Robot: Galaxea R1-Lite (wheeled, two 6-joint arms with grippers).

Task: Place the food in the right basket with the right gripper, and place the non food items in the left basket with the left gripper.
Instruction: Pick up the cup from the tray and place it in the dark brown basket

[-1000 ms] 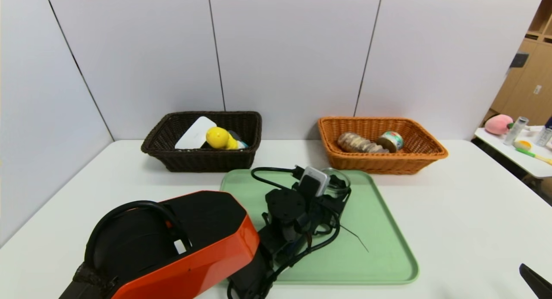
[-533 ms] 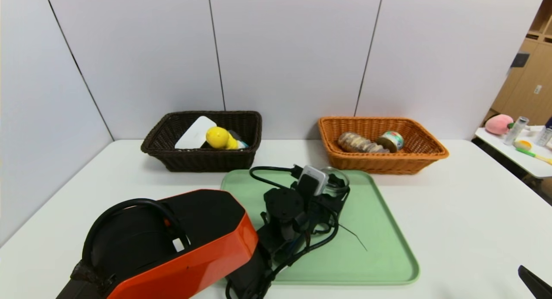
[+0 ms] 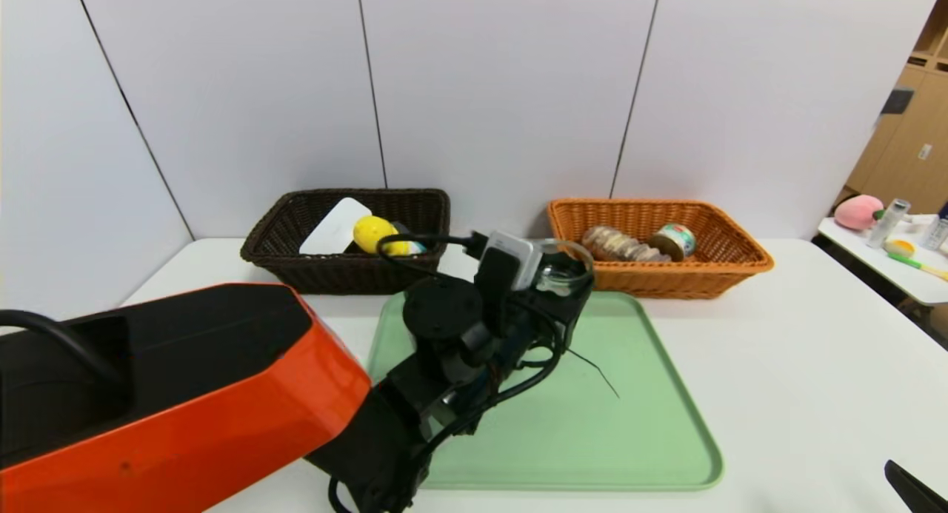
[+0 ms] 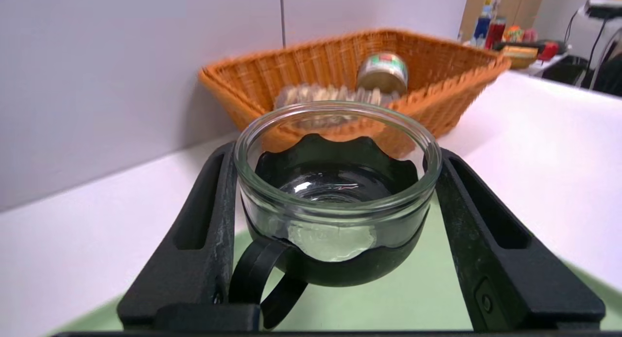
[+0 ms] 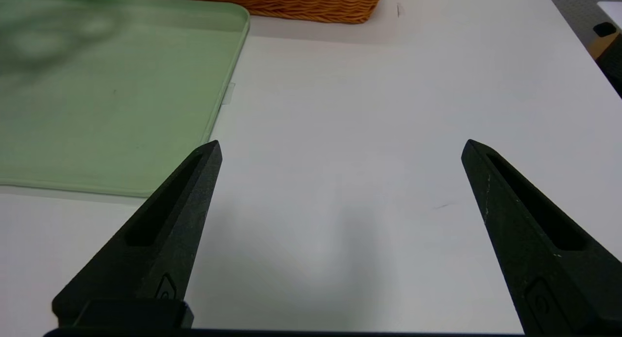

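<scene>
My left gripper (image 3: 566,276) is shut on the small clear glass cup with the black handle (image 3: 563,265) and holds it upright above the far end of the green tray (image 3: 592,439). In the left wrist view the cup (image 4: 335,191) sits between both fingers (image 4: 204,220). The dark brown basket (image 3: 348,276) holds the yellow duck (image 3: 374,234) and the flat white box (image 3: 335,228); I cannot make out the grey cloth. The orange basket (image 3: 659,280) holds the bread roll (image 3: 618,245) and the tin (image 3: 672,240). My right gripper (image 5: 340,150) is open and empty over bare table at the front right.
The tray has nothing else on it. My left arm's orange shell (image 3: 170,409) fills the front left. A side table (image 3: 889,265) with a pink toy (image 3: 857,212) and bottles stands at the far right. A wall runs behind the baskets.
My left gripper has risen with the glass cup off the tray and shifted a little left and toward the baskets. The right gripper has not moved.
</scene>
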